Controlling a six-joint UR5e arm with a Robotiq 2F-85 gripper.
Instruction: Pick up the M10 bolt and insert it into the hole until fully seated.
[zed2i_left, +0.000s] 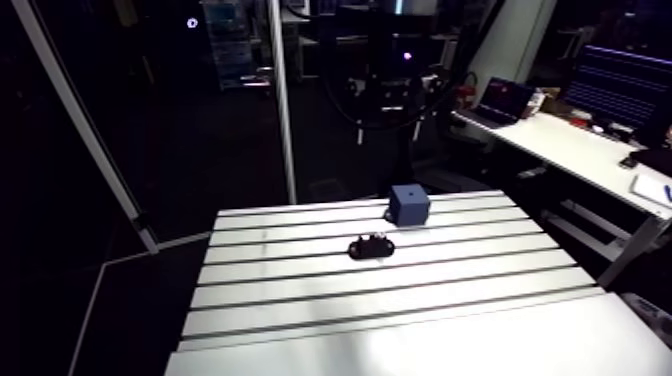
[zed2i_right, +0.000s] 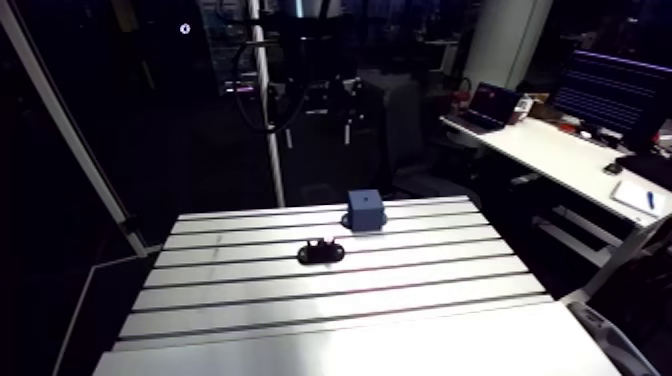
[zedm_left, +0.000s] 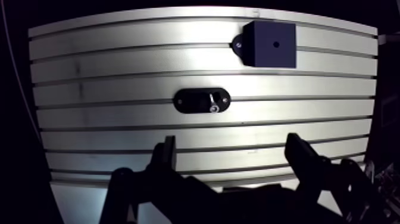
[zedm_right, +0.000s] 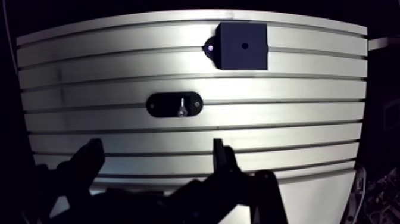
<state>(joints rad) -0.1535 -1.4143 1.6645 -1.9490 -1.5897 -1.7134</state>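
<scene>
Aluminium table (zedm_left: 89, 59): slotted, carrying both parts.
Gripper (zedm_left: 232, 144): fingers spread wide, nothing between.
M10 bolt (zedm_left: 212, 102): lying in black oval holder (zedm_left: 189, 100), just ahead.
Blue block (zedm_left: 262, 53): farther ahead, hole (zedm_left: 275, 43) on top.

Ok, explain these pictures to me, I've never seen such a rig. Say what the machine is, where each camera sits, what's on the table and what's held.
This is one robot arm working at a slotted aluminium table. Two pictures come from a camera standing apart from the arm, looking across the table. The other two come from a camera on the wrist, looking down past the hand. Its two dark fingers stand apart and hold nothing. On the table sits a blue block with a small hole in its top. Nearer the hand lies a black oval holder carrying a shiny bolt.
</scene>
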